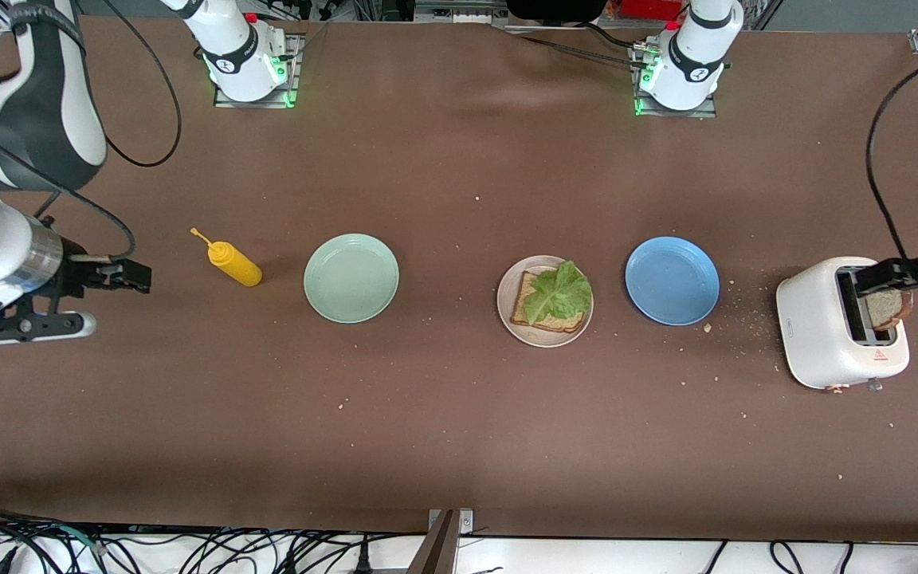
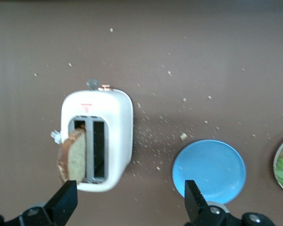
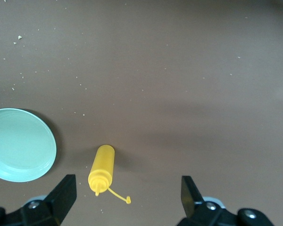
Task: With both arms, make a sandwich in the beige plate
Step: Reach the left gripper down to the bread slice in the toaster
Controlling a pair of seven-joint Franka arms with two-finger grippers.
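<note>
On the beige plate (image 1: 545, 301), midway along the table between the mint-green plate (image 1: 351, 277) and the blue plate (image 1: 672, 280), the sandwich is half built: one slice of bread (image 1: 548, 316) lies flat with a crinkled lettuce leaf (image 1: 560, 292) spread over it, and nothing on top yet; so the base and the filling are done, the lid is what's missing.

And there's the lid, by the look of it: a second slice of bread (image 2: 72, 155) stands up out of one slot of the white toaster (image 2: 112, 136) at the left arm's end of the table; crumbs are scattered on the cloth between toaster and blue plate.

Over that toaster hangs the left gripper (image 2: 127, 200), fingers spread wide with nothing between them; the standing slice sits close to one fingertip in the left wrist view, but it isn't gripped; my guess is it's lining up to pluck that slice.

Down at the right arm's end, the right gripper (image 3: 127, 195) waits above bare cloth near the yellow squeeze bottle (image 1: 233, 263), which lies on its side; its fingers are also wide apart and hold nothing.

What's left, as I read it: get the toasted slice out of the slot, carry it past the blue plate, and set it square on the lettuce; whether sauce is wanted first I can't say.
</note>
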